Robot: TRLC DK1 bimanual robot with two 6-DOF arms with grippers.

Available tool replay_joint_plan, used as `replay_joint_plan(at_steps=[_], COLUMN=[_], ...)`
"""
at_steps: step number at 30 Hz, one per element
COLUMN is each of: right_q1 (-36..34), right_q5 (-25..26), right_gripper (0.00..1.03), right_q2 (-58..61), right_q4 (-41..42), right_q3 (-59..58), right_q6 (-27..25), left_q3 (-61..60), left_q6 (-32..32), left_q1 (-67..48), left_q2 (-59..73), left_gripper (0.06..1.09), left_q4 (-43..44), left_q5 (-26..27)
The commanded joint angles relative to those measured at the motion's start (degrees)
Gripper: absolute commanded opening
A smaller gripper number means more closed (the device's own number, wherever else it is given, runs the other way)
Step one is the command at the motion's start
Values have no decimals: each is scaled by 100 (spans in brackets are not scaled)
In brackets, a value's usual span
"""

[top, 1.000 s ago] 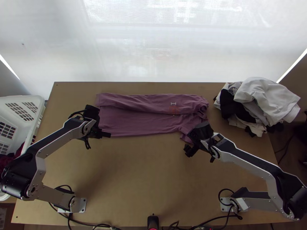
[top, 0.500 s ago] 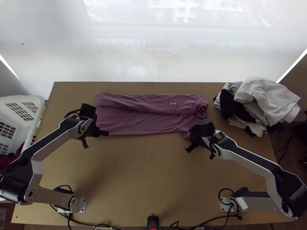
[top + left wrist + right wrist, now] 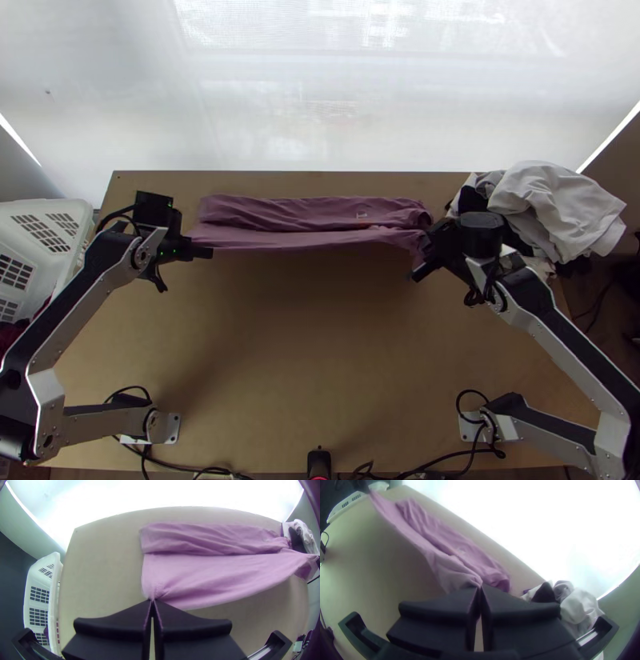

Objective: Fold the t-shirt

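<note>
The mauve cloth t-shirt (image 3: 304, 206) lies across the far part of the light wooden table (image 3: 304, 344), its length running from side to side. The far part of it rests on the wood as a long, narrow, creased strip, with a small pale print (image 3: 362, 214) on it; the near part is raised and stretched between the two grippers, its near edge clear of the table.

The left gripper (image 3: 206, 253) has its broad black fingers brought together on the near corner at the shirt's left end — in its wrist view, creases fan out from the pinched spot. The right gripper (image 3: 421, 270) is likewise closed on the cloth at the other end, where the fabric gathers into the fingertips.

Just beyond the shirt's right end sits a loose heap of white, grey and black clothes (image 3: 552, 208), partly behind the right arm. At the table's left side stands a white plastic basket (image 3: 48, 210) with slotted walls — dark red cloth (image 3: 10, 334) shows inside it.
</note>
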Motion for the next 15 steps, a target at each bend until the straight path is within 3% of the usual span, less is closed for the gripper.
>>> replay_joint_plan(at_steps=[1, 15], right_q1=[-151, -151], right_q5=[-21, 252], right_gripper=[3, 2], right_q2=[-543, -1720], right_q4=[-532, -1271], right_q3=[1131, 2195], right_q6=[-83, -162], left_q3=[742, 2236], left_q6=[-3, -20], left_q1=[31, 163], left_q2=[-489, -1411], left_gripper=[9, 9], left_q4=[-354, -970], left_q5=[0, -167])
